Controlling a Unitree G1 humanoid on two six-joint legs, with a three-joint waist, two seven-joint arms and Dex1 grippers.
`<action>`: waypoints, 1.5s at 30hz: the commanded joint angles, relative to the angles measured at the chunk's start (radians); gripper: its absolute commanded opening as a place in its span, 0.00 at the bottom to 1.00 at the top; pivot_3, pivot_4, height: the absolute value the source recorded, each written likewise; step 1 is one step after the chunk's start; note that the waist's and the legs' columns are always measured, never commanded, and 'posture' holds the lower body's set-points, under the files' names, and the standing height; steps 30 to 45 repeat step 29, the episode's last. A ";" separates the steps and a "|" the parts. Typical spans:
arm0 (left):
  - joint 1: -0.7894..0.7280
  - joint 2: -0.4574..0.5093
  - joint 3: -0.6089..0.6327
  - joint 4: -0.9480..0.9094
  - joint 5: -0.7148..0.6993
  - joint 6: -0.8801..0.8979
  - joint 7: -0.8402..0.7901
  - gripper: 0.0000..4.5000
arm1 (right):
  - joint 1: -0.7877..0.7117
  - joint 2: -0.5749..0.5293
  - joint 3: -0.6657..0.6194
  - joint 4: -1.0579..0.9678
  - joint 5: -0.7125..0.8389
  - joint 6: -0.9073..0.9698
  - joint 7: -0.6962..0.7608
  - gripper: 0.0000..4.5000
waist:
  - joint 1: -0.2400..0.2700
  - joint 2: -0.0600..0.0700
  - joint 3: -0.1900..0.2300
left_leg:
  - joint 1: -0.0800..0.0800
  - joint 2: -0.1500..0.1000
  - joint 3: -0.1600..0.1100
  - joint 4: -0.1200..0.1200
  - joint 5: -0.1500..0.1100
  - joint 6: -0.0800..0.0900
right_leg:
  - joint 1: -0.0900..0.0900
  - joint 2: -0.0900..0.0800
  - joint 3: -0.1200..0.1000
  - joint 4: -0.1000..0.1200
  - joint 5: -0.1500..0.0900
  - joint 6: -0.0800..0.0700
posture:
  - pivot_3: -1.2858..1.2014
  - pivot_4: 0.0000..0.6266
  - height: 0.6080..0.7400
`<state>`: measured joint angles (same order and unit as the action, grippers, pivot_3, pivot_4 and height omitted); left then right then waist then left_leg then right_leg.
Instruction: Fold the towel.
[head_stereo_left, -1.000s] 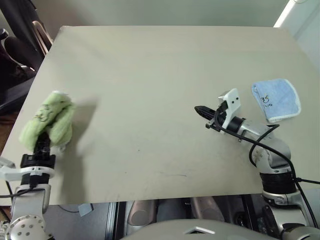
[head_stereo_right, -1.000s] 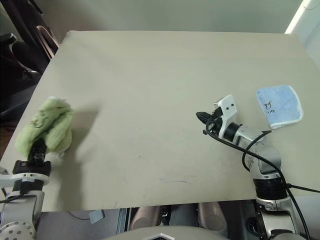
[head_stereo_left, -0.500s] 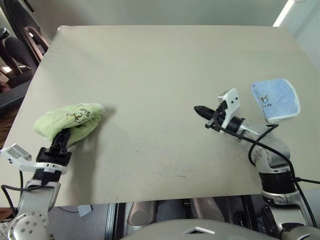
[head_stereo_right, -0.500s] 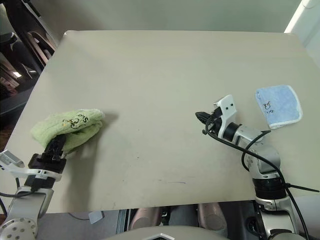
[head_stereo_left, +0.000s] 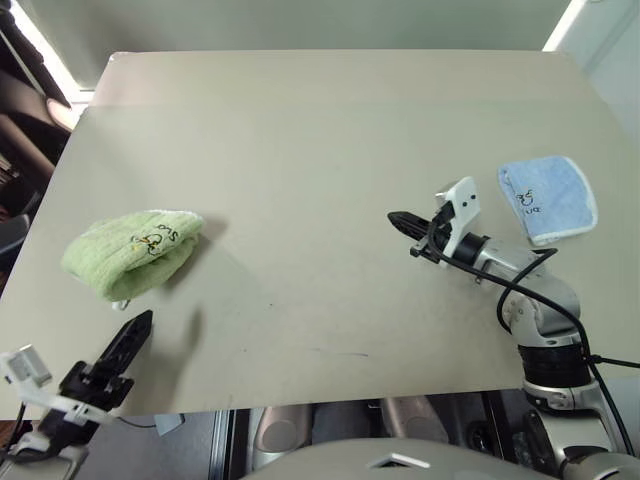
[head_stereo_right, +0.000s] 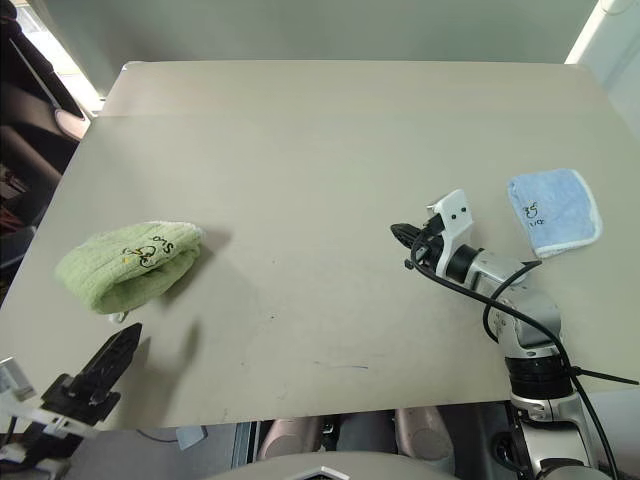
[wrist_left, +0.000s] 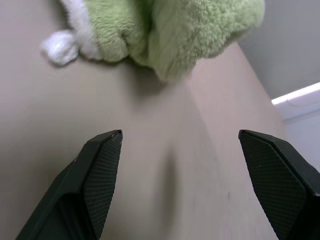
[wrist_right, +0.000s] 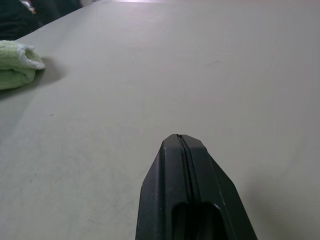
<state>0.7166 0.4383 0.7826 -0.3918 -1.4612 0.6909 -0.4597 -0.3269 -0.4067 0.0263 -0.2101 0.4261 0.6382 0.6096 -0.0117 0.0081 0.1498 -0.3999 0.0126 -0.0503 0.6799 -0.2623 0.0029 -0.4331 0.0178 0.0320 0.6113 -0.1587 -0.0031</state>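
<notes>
and here's the towel (head_stereo_left: 132, 251), lying folded in a soft green bundle on the table (head_stereo_left: 320, 120), well over toward the table's left edge, its small dark stitched mark facing up. a white tuft of its edging pokes out on the near side. the left gripper (wrist_left: 180, 187) sits just short of the towel, near the table's front left corner, with its two black fingers (wrist_left: 102, 165) spread wide apart and nothing between them, just bare tabletop. from the head camera that same gripper (head_stereo_left: 128, 340) shows as a dark wedge over the table's near edge, clear of the cloth and not touching it. over on the other side of the table from the towel, the right gripper (head_stereo_left: 398, 221) hovers above the surface, pointing toward the towel, its fingers (wrist_right: 187, 165) pressed tight together with only a thin seam between them, holding nothing. beyond it, close to the table's right edge and far from the towel, a small blue cloth (head_stereo_left: 547, 197) lies flat.
</notes>
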 joint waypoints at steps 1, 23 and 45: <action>0.047 0.037 0.017 -0.175 -0.033 0.014 -0.067 0.89 | -0.012 -0.012 -0.004 -0.011 -0.003 -0.015 0.013 0.00 | 0.001 0.000 0.000 | 0.000 0.000 0.000 0.000 0.000 0.000 | 0.000 0.000 0.000 0.000 0.000 0.000 | 0.52 0.24 0.97; -0.783 0.152 -0.679 -0.083 0.798 -0.184 0.089 0.89 | 0.009 -0.021 -0.034 -0.052 0.006 0.013 -0.033 0.00 | 0.022 0.005 -0.001 | 0.008 0.002 0.001 0.002 0.007 0.005 | 0.008 0.000 -0.001 0.003 0.003 -0.007 | 0.52 0.24 0.97; -1.030 0.078 -0.814 0.206 0.976 -0.316 -0.037 0.89 | 0.125 -0.006 -0.104 -0.192 0.010 0.044 -0.136 0.00 | 0.007 0.002 -0.002 | 0.004 0.001 0.003 0.002 0.005 0.003 | 0.004 -0.001 -0.001 0.001 0.011 -0.009 | 0.52 0.24 0.97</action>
